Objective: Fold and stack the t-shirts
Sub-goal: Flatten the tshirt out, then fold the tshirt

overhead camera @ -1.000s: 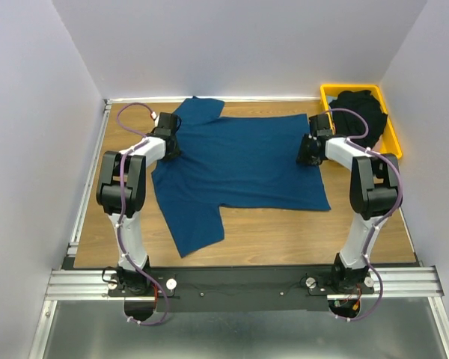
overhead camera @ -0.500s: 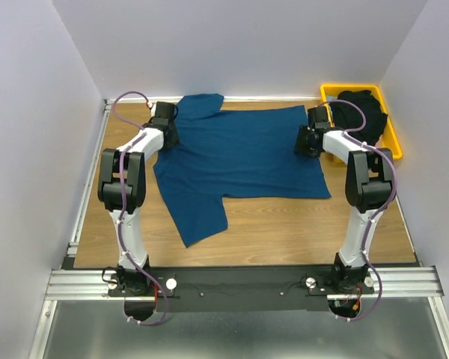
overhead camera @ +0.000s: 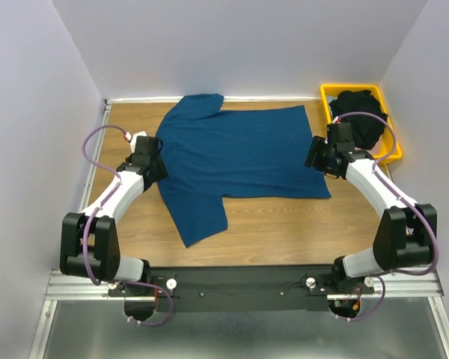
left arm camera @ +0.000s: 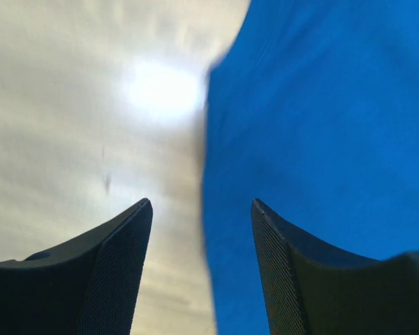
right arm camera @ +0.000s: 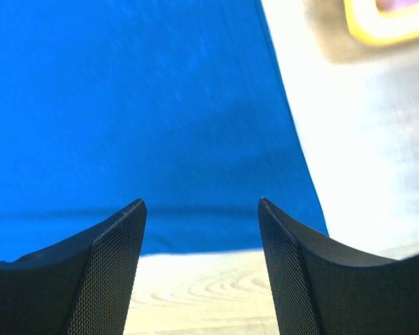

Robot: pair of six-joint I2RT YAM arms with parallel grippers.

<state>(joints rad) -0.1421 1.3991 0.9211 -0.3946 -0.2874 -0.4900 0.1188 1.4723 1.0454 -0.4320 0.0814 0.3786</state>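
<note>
Navy t-shirt (overhead camera: pixel 239 153) lies spread flat, unfolded, mid-counter (overhead camera: pixel 284 232), black t-shirt (overhead camera: pixel 363 112) heaped in yellow tray (overhead camera: pixel 350 87), left hand (left arm camera: pixel 201 202) and right hand (right arm camera: pixel 201 202) wide, empty at its side edges: no folds, nothing stacked.

I'm working in what looks like a robotics lab cell, not a home. Plain pale walls (overhead camera: pixel 247 45) box in a small wood-grain desk (overhead camera: pixel 284 232) on three sides. The left arm (overhead camera: pixel 112 198) and right arm (overhead camera: pixel 378 183) are bolted to an aluminium rail (overhead camera: pixel 415 280) at the near edge. Purple cables (overhead camera: pixel 90 146) loop loosely along them, and a yellow plastic tray (overhead camera: pixel 352 87) sits in the far right corner.
</note>
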